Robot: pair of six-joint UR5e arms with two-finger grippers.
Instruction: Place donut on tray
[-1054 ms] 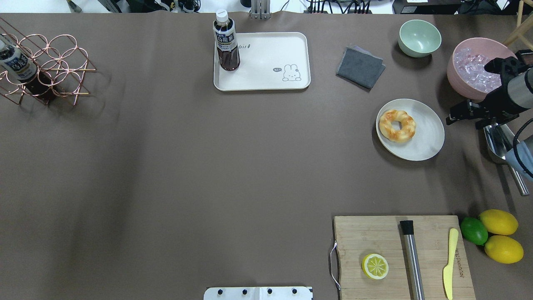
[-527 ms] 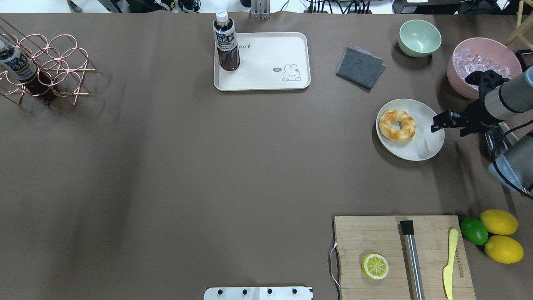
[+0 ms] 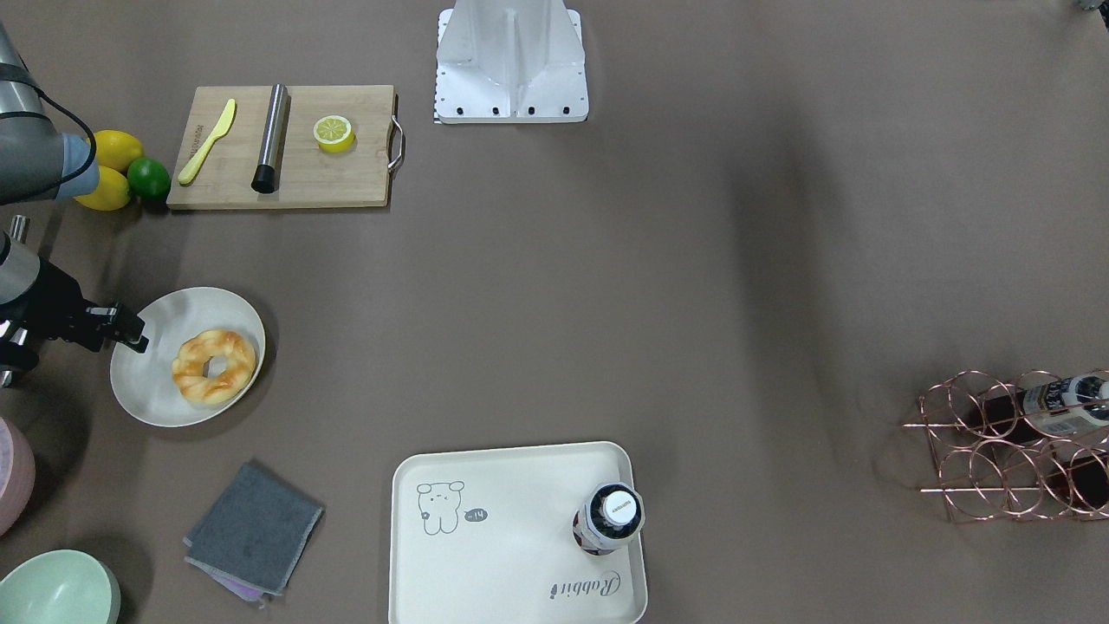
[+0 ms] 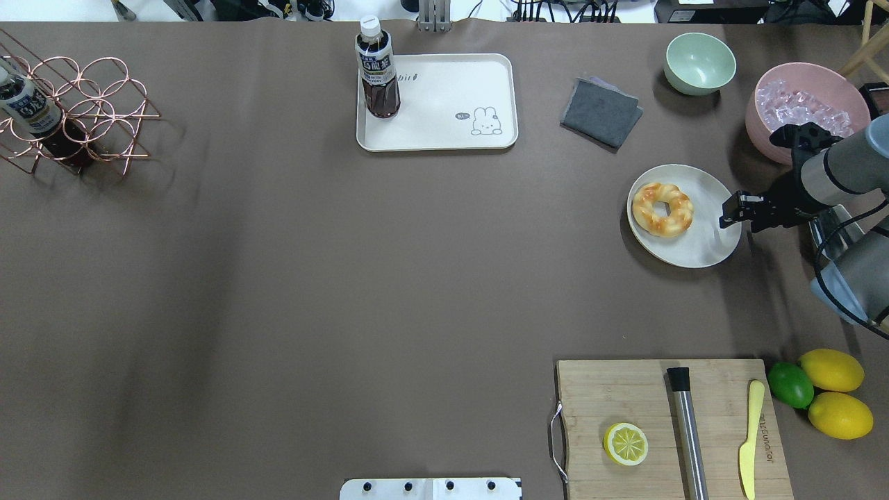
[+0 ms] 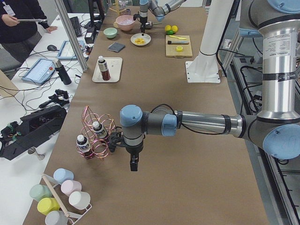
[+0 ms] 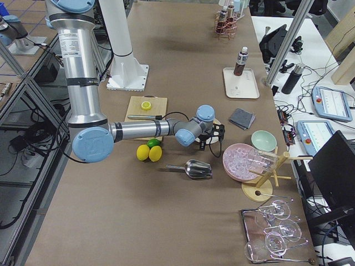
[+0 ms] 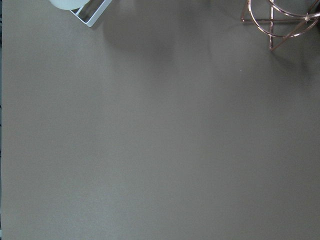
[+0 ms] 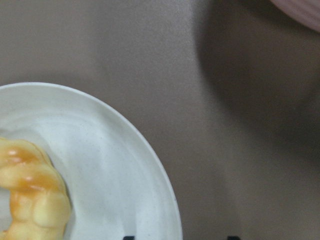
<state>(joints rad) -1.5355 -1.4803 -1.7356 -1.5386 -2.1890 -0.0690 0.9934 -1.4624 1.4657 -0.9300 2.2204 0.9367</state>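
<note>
Closest to us on the right lies a wooden cutting board [image 4: 625,396]. On it are a lemon half [image 4: 626,444], a steel stick with a black tip [image 4: 687,430] and a yellow knife [image 4: 749,437]. Just to the right of the board sit two lemons [image 4: 831,370] and a lime [image 4: 790,385].

A bit farther on the right is a round cream plate [image 4: 712,239]. The donut [image 4: 662,209] lies on the left part of this plate, not on the tray. The right gripper [image 4: 728,212] is at the plate's right edge, near the donut but not touching it. Its two fingers are spread apart and hold nothing.

On the far left, the left gripper [image 5: 133,165] points down over bare table beside a copper wire rack [image 4: 83,118] with bottles in it. We cannot tell if its fingers are spread or pressed together.

Farthest away, in the middle, is the cream tray [image 4: 444,128] with a little animal drawn on it. A dark tea bottle [image 4: 377,69] stands upright at the middle of its left edge. To the right of the tray lie a folded grey cloth [image 4: 601,111], then a green bowl [image 4: 699,62], then a pink bowl [image 4: 760,121] with ice in it.
</note>
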